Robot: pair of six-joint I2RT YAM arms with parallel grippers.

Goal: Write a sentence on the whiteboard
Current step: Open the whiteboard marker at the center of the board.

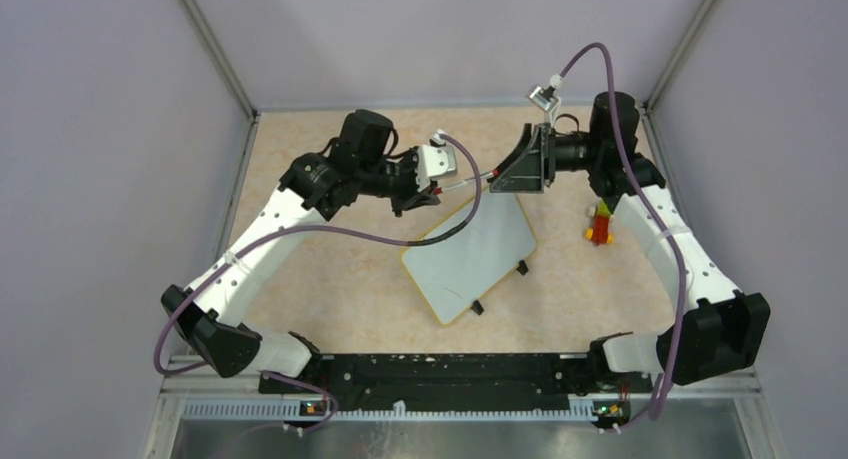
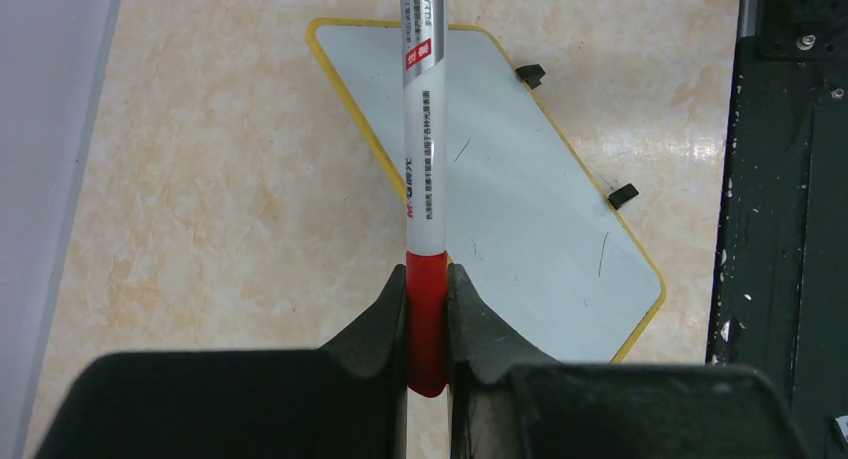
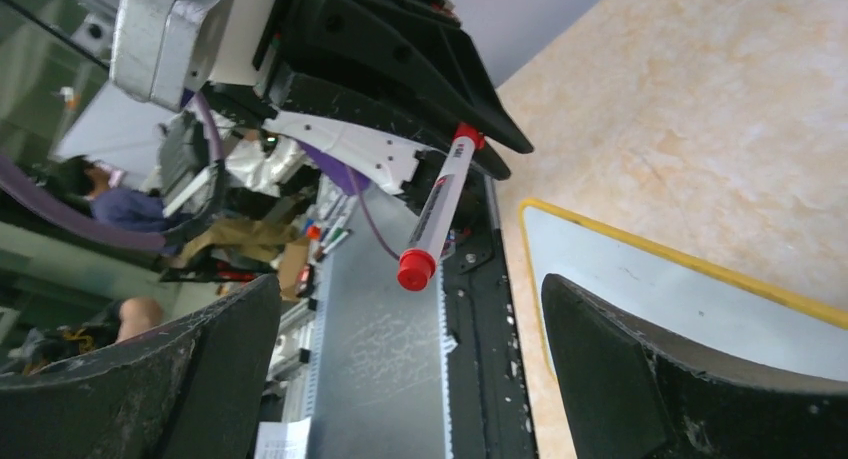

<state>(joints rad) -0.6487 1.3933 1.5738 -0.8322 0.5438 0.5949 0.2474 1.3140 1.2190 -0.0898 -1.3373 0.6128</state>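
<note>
The whiteboard (image 1: 475, 254) lies flat mid-table, white with a yellow rim and two black clip feet (image 2: 623, 194). The sentence is out of view; the board's face (image 2: 530, 199) bears only a few faint thin strokes. My left gripper (image 1: 437, 191) (image 2: 428, 279) is shut on the red cap of a white marker (image 2: 424, 129), held above the board's far edge. The marker (image 1: 465, 184) points at my right gripper (image 1: 497, 176). In the right wrist view its red tail end hangs just ahead of my open right gripper (image 3: 410, 304), touching neither finger.
A small red and yellow object (image 1: 600, 224) lies on the table right of the board, under my right arm. The black base rail (image 1: 440, 369) runs along the near edge. Grey walls close in the table on three sides.
</note>
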